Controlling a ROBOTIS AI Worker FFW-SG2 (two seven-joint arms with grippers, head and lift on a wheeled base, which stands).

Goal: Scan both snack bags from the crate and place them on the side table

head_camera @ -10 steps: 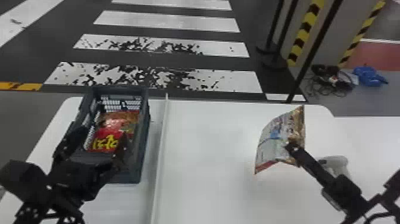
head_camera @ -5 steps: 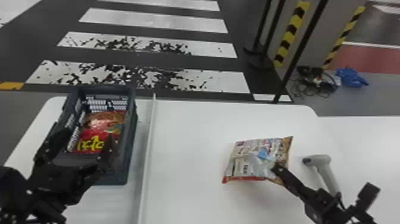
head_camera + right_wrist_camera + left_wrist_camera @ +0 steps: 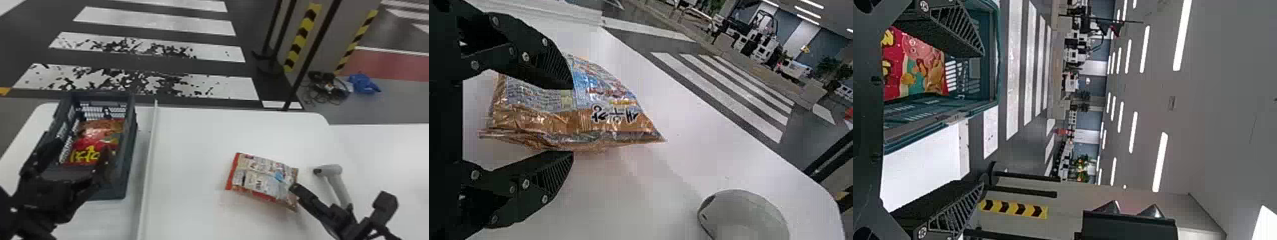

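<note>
Hovering at the near end of the grey crate (image 3: 127, 172), the left gripper (image 3: 81, 148) has its two fingers spread wide in the head view. Inside the crate, a red snack bag (image 3: 99, 140) with yellow lettering lies face up. A pale divider strip (image 3: 148, 166) runs beside the crate on the white table (image 3: 188, 143). Across the strip, the right gripper (image 3: 297, 189) is letting go of the other snack bag (image 3: 260, 175) at one end, with the printed back turned upward. A scanner (image 3: 335, 178) rests on the white surface just to the right of that bag.

In the left wrist view, the left gripper (image 3: 984, 117) again has its fingers well apart; the crate's side wall runs between them, and the red bag sits in the crate near one finger.

In the right wrist view, the right gripper (image 3: 573, 120) has its fingers opening to let go of the bag. The scanner's rounded head lies apart from them.
</note>
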